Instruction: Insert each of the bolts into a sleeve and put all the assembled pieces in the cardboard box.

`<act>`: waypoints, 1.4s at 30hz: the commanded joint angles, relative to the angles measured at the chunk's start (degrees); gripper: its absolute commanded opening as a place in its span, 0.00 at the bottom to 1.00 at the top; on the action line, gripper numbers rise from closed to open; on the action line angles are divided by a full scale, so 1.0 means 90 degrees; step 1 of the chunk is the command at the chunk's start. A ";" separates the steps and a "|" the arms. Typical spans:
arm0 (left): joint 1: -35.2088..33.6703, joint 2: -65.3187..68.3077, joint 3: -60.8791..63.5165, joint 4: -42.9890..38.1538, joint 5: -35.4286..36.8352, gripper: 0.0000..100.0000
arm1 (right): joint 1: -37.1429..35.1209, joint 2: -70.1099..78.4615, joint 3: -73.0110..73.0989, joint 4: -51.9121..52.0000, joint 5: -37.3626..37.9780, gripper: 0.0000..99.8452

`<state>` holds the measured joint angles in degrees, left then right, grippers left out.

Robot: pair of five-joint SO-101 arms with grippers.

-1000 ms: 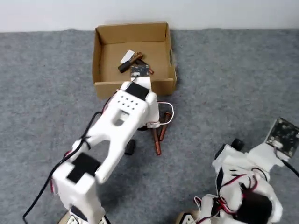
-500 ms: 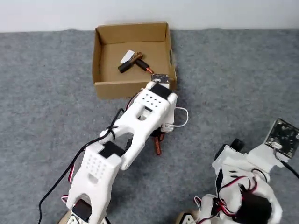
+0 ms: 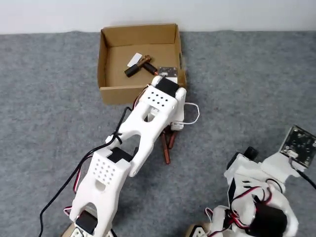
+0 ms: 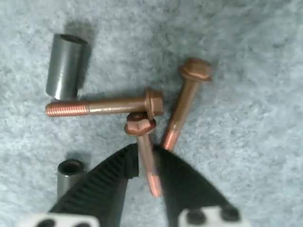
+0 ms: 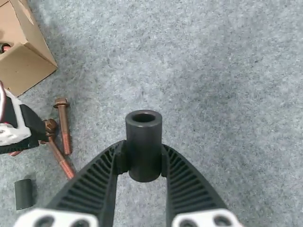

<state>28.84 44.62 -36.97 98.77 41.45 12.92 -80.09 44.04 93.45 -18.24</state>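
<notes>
Left gripper opens over the bolts just before the box. Right gripper, well apart from the box, grips a sleeve bore-up, apparently ready for insertion. 2 assemblies lie inside the box.

Apparently a robotics lab or hobby workshop: a grey-felted desk, a bare white wall behind the cardboard box, and in front of it a white plastic left arm and right arm with exposed wiring.
</notes>
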 commanded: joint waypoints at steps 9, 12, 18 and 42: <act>-0.0039 -0.0127 0.0054 0.0186 0.0029 0.12 | 0.0044 -0.0005 -0.0049 -0.0132 0.0078 0.01; -0.0068 -0.0127 0.0200 0.0176 0.0039 0.12 | 0.0044 -0.0005 -0.0049 -0.0132 0.0078 0.01; -0.0068 -0.0127 0.0845 -0.0039 0.0039 0.12 | 0.0034 -0.0005 -0.0049 -0.0142 0.0078 0.01; -0.0957 -0.0029 0.1333 -0.0694 0.0049 0.01 | 0.0034 -0.0005 -0.0049 -0.0142 0.0088 0.01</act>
<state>22.95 44.88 -24.48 91.12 41.45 12.92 -80.09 44.04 93.45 -18.24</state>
